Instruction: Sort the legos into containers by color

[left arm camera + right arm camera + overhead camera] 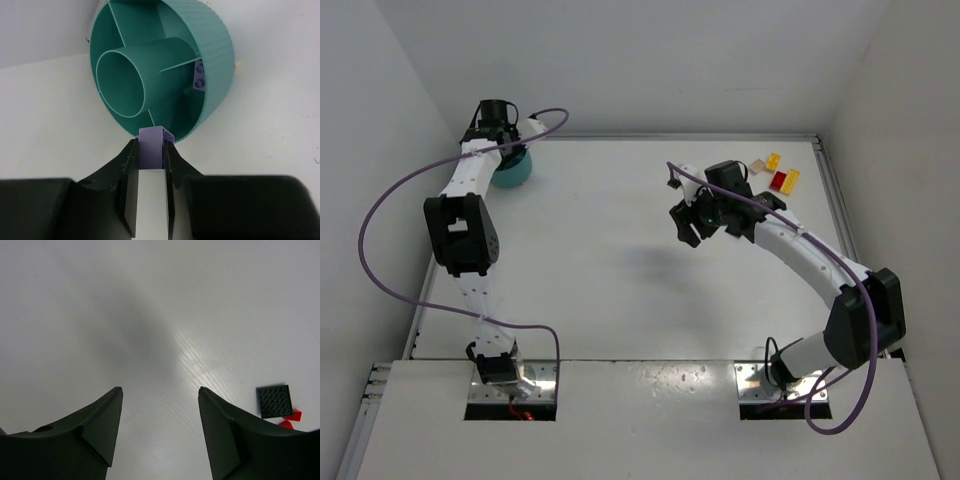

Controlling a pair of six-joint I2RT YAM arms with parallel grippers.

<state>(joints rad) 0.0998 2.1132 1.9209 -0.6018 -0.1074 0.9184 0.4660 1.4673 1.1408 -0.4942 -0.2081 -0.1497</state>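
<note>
My left gripper (151, 149) is shut on a purple lego (151, 142), which sits just at the near rim of the teal bowl (217, 55). Inner dividers split the bowl into containers around a central ring (125, 82). Another purple lego (199, 77) lies in the right-hand compartment. From above, the left gripper (504, 150) hangs over the bowl (515, 174) at the far left corner. My right gripper (160, 390) stands open above bare table with nothing between its fingers. Yellow (773, 160), cream (758, 166) and red (779, 181) legos lie at the far right.
A black lego (274, 401) and a red lego (291, 417) lie on the table to the right of my right fingers. White walls close in the table at the back and both sides. A purple cable (380, 220) loops from the left arm.
</note>
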